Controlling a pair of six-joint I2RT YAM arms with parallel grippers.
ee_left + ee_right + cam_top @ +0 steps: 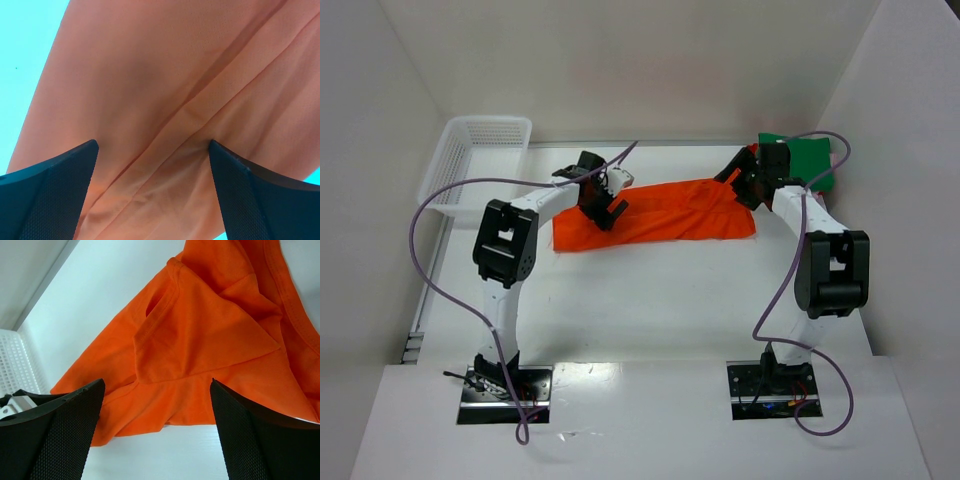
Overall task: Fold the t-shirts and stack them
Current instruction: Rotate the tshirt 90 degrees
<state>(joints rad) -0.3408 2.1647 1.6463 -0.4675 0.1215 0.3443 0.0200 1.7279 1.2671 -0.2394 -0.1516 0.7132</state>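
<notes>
A bright orange t-shirt [660, 215] lies stretched out and creased across the back half of the table. My left gripper [605, 208] hovers low over its left end. In the left wrist view the orange cloth [165, 75] fills the frame, and the left gripper [152, 143] is open with only loose folds between its fingers. My right gripper [744, 187] is at the shirt's right end. In the right wrist view it [157, 382] stands open just above the table, facing a sleeve and hem of the orange shirt [200, 330]. A folded green t-shirt [805, 158] lies in the back right corner.
A white mesh basket [480, 160] stands at the back left, and shows at the left edge of the right wrist view [15, 360]. White walls close in the table on the left, back and right. Bare white tabletop [650, 300] lies between the shirt and the arm bases.
</notes>
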